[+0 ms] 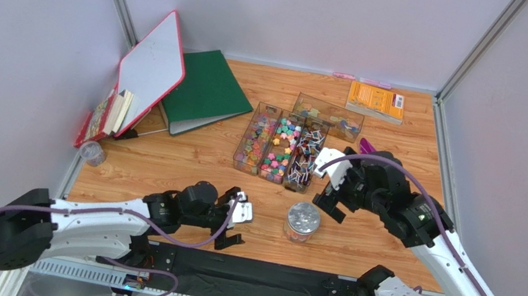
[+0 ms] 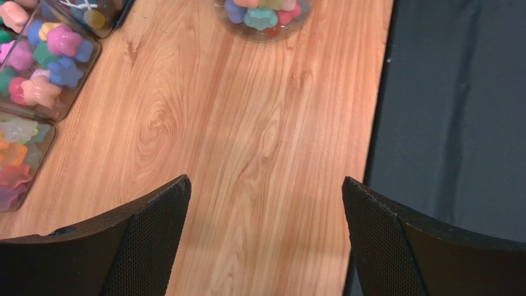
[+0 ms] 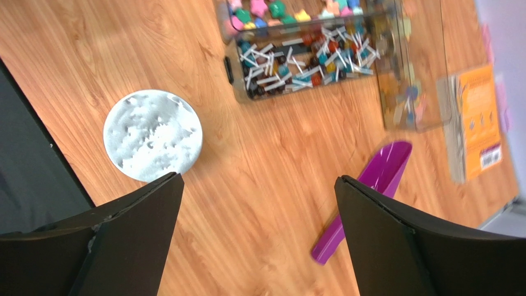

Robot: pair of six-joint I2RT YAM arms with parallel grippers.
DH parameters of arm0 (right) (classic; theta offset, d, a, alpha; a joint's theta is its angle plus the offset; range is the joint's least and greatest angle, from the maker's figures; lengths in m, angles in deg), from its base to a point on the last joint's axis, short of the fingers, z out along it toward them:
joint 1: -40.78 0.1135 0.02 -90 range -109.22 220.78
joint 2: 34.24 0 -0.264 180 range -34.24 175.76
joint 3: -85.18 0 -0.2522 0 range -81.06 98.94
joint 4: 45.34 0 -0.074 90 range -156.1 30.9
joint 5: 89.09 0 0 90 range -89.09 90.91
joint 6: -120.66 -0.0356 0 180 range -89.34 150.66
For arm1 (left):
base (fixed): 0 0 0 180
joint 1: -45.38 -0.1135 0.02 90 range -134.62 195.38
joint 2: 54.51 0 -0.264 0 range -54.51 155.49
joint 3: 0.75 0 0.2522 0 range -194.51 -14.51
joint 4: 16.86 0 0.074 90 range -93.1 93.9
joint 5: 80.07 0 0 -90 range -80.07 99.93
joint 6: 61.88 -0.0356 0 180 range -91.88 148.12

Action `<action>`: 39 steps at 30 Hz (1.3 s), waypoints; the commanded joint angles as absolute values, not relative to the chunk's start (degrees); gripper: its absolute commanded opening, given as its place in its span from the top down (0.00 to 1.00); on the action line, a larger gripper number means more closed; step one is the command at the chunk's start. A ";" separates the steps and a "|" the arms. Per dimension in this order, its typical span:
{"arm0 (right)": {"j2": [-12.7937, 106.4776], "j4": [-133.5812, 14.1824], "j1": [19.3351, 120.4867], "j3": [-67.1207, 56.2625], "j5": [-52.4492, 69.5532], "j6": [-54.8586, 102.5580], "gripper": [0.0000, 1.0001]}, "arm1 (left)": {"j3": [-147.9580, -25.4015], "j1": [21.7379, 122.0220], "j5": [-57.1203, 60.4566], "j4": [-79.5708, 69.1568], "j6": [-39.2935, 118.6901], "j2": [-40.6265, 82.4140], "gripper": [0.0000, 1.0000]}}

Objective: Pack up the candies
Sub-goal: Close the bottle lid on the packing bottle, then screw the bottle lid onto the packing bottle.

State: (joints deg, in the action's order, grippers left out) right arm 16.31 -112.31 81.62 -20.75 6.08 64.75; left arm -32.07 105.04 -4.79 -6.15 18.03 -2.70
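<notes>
The candies (image 1: 279, 147) lie sorted in three clear trays side by side mid-table, star-shaped sweets on the left and stick sweets (image 3: 308, 58) on the right. A fourth tray (image 1: 327, 114) stands behind them. A small round jar (image 1: 302, 220) with a silver top (image 3: 152, 135) stands in front, with coloured candies showing through its wall (image 2: 262, 15). My left gripper (image 1: 235, 221) is open and empty over bare wood left of the jar (image 2: 265, 203). My right gripper (image 1: 331, 187) is open and empty, right of the jar (image 3: 259, 203). A purple scoop (image 3: 370, 191) lies beyond its right finger.
A green binder (image 1: 204, 90) and a red-edged whiteboard (image 1: 151, 69) lie at the back left, with books beside them. An orange book (image 1: 376, 101) lies at the back right. A small jar (image 1: 91, 153) stands at the left edge. A black mat (image 1: 254, 271) lines the near edge.
</notes>
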 commanded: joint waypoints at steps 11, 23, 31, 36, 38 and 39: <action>10.85 -122.99 72.09 -19.45 9.68 60.19 0.00 | -33.58 105.50 -14.05 -56.79 18.36 36.53 0.00; 26.48 -131.52 52.92 -19.46 29.83 82.25 0.00 | -42.63 109.80 -12.13 -76.13 26.25 63.14 0.00; 27.82 -136.27 47.46 -20.15 29.83 91.66 0.00 | -49.93 109.89 -11.43 -80.44 27.68 71.51 0.00; 25.71 -136.62 47.38 -23.48 29.12 94.64 0.00 | -53.18 109.80 -11.60 -81.67 29.07 73.54 0.00; 25.18 -137.15 47.38 -24.54 29.73 95.96 0.00 | -54.85 109.89 -11.61 -81.77 29.96 74.51 0.02; 24.91 -137.41 47.38 -25.25 30.26 96.49 0.00 | -55.03 109.81 -11.34 -81.68 30.14 74.86 0.04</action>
